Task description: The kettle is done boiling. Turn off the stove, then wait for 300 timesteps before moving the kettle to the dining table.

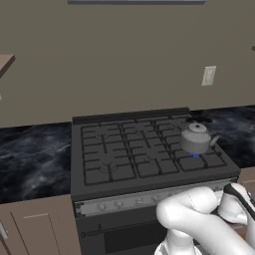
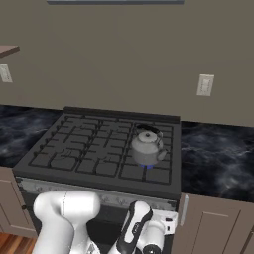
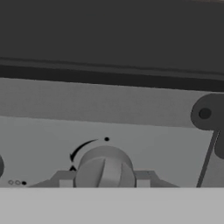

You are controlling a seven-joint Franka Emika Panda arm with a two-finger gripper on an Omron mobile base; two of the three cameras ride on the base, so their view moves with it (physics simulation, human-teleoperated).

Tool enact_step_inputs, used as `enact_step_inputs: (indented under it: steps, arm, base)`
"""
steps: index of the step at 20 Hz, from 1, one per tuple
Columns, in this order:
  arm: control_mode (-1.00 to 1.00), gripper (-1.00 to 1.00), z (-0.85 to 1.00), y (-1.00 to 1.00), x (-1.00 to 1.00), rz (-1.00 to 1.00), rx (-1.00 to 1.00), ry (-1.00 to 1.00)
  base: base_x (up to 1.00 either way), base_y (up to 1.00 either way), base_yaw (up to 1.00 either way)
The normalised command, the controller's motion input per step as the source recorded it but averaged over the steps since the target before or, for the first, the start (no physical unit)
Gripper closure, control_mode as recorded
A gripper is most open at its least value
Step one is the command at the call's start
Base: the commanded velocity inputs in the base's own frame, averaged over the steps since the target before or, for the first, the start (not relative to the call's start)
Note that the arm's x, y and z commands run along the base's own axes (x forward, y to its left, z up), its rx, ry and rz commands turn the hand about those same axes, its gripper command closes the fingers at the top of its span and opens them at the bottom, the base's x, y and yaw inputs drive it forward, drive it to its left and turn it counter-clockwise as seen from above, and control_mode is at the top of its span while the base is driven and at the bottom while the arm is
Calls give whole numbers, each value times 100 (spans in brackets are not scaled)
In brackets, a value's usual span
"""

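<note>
At stove [image 1: 149, 164] front strip: knob [image 3: 105, 168] centred directly ahead of pincer [image 3: 105, 183], fingers flanking it; grip state cannot be told. Kettle [image 1: 196, 138] seated over blue flame.

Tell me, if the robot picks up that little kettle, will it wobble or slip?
Probably a bit. The kettle looks like smooth shiny metal, so its round body might slip; the dark arched handle on top seems safer to grab. It is squat and wide, so it likely won't tip when nudged. A blue flame glows under it on the stove, so it may be hot.
</note>
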Motion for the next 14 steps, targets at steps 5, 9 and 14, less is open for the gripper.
enact_step_inputs:
  steps: [5,9,14]
  arm:
    - [-100,100,-1,0,0,0,17,7]
    - [-100,100,-1,1,0,0,19,5]
    - [-100,100,-4,4,0,0,17,1]
  base:
    - [0,0,0]
    - [0,0,0]
    - [0,0,0]
